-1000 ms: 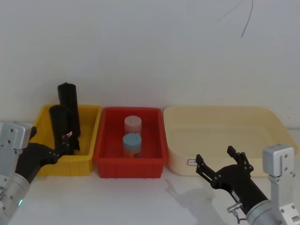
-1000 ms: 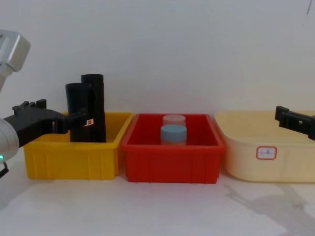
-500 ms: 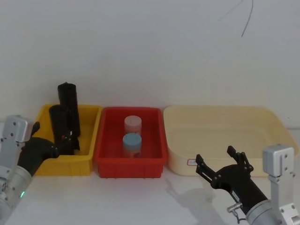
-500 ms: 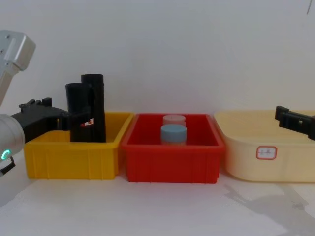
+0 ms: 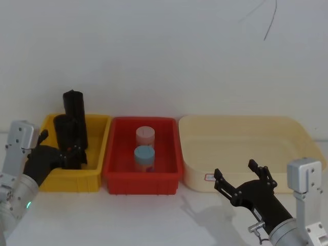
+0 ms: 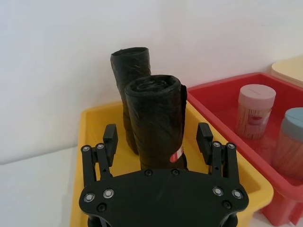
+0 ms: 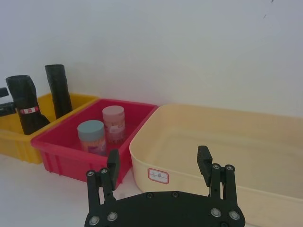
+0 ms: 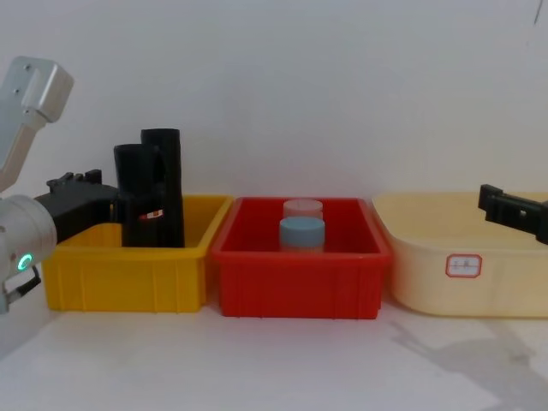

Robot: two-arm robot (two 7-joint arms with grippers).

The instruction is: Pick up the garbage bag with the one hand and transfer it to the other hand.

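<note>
Head view: my left gripper (image 5: 72,152) hovers above the yellow bin's rim, with the garbage bag (image 5: 64,130) upright just ahead of it. Left wrist view: its fingers (image 6: 110,138) stand spread on either side of the bag, clear of it. Right wrist view: my right gripper (image 7: 158,158) hovers, released, before the cream tub (image 7: 189,182).

The black two-fingered tool (image 7: 158,163), fingers spread, faces the cream plastic tub (image 7: 246,151) just ahead. Beside the tub, a red plastic bin (image 7: 61,158) holds a blue-lidded jar (image 7: 91,137) and a pink-lidded jar (image 7: 113,124).
</note>
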